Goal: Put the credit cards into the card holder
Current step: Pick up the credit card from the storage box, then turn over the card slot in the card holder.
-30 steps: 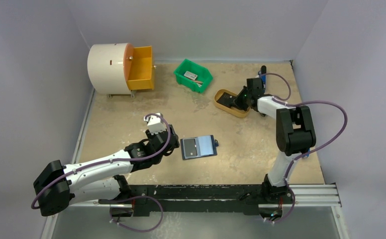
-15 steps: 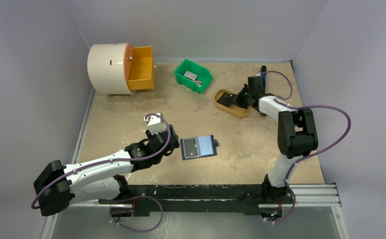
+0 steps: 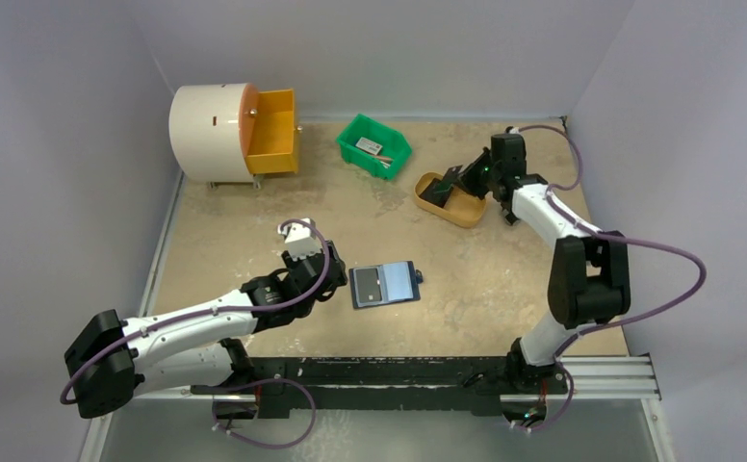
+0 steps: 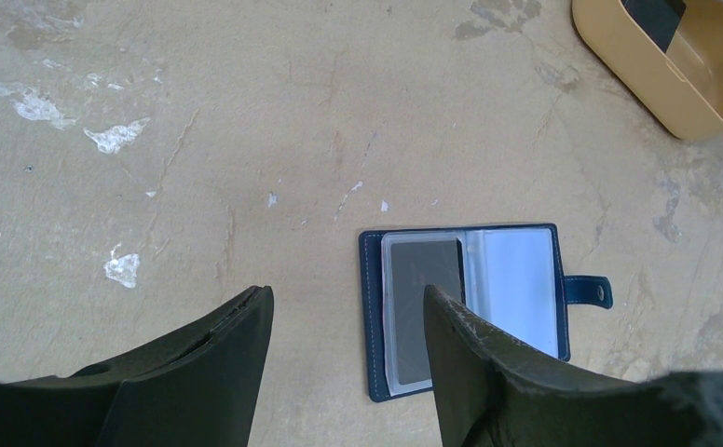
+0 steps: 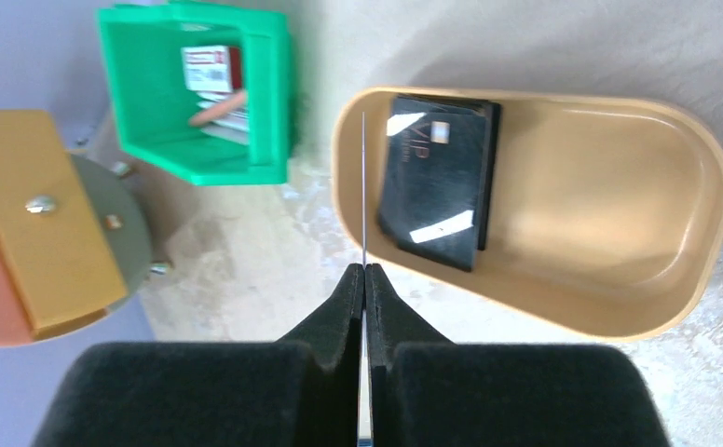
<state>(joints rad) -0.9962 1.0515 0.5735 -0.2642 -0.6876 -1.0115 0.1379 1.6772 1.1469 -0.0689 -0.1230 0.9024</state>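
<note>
Inside the tan tray [image 5: 619,312] lie black cards [image 5: 432,182].

One card holder [image 4: 374,317]; one tan tray [image 5: 600,214]; one green bin [image 5: 279,102]; one white drum [image 3: 206,130]; one edge-on card [image 5: 363,186]; tray's black cards [image 5: 437,186] stacked, uncountable.

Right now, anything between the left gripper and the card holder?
Nothing, just bare tabletop between the left gripper and the open card holder; the left wrist view shows it best.

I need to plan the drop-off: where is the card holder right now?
In the top view the card holder lies open mid-table, just right of the left claw, well nearer than the tan tray.
</note>
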